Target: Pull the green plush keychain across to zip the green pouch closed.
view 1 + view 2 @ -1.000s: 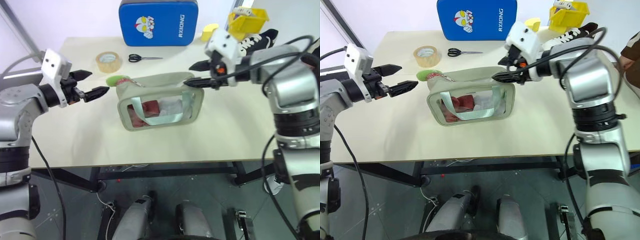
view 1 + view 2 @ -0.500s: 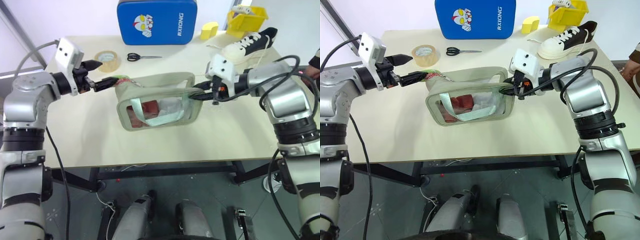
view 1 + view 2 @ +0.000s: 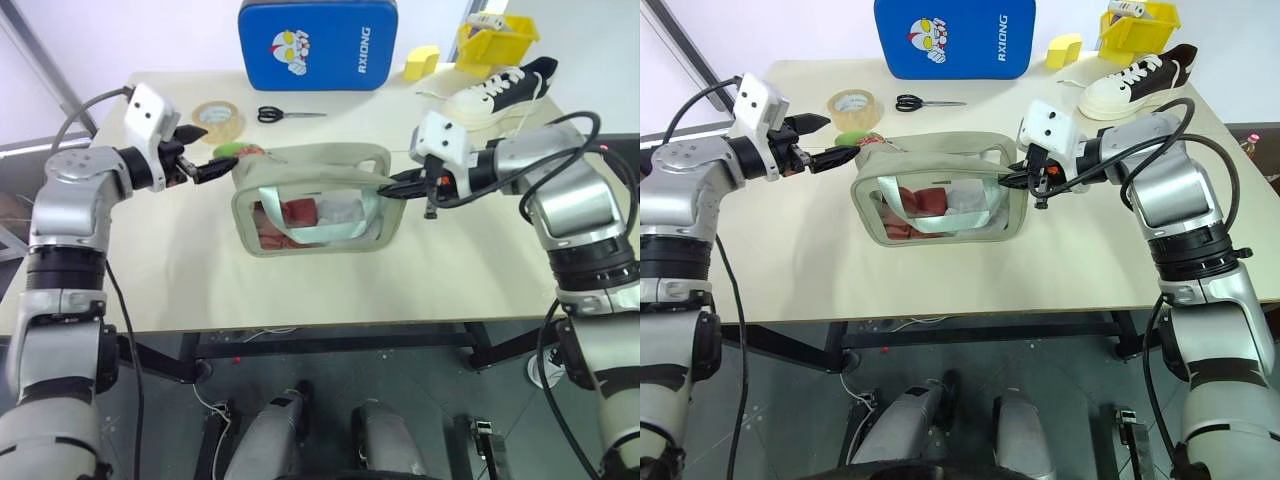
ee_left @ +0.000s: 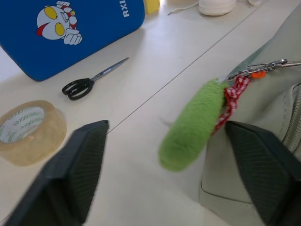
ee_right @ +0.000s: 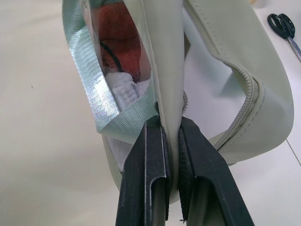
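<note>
You are working with the pouch (image 3: 318, 198) lying on the table (image 3: 460, 260), its zipper opening facing up and still unzipped along the top. The keychain (image 4: 193, 125) is hanging off the zipper pull at the pouch's left end, on the side facing the tape roll (image 3: 218, 121).

The left end effector (image 3: 205, 160) is pointing toward the pouch, and the keychain is lying straight ahead of it, between its two fingers (image 4: 70, 174). In the left wrist view the fingers are standing apart on either side of the plush with clear space on both sides, so nothing is grasped yet. The keychain's long axis is running roughly crosswise to the gap, slanting from the pull down toward the table.

The right end effector (image 5: 169, 141) is clenched on the pouch's fabric wall at the right end, just beside the strap (image 5: 89, 94), and is anchoring it.

The left arm is the nearer one to the keychain. You are likely preparing to pinch the plush, then draw it along the zipper line toward the right end effector, which lies directly opposite across the pouch's length.
</note>
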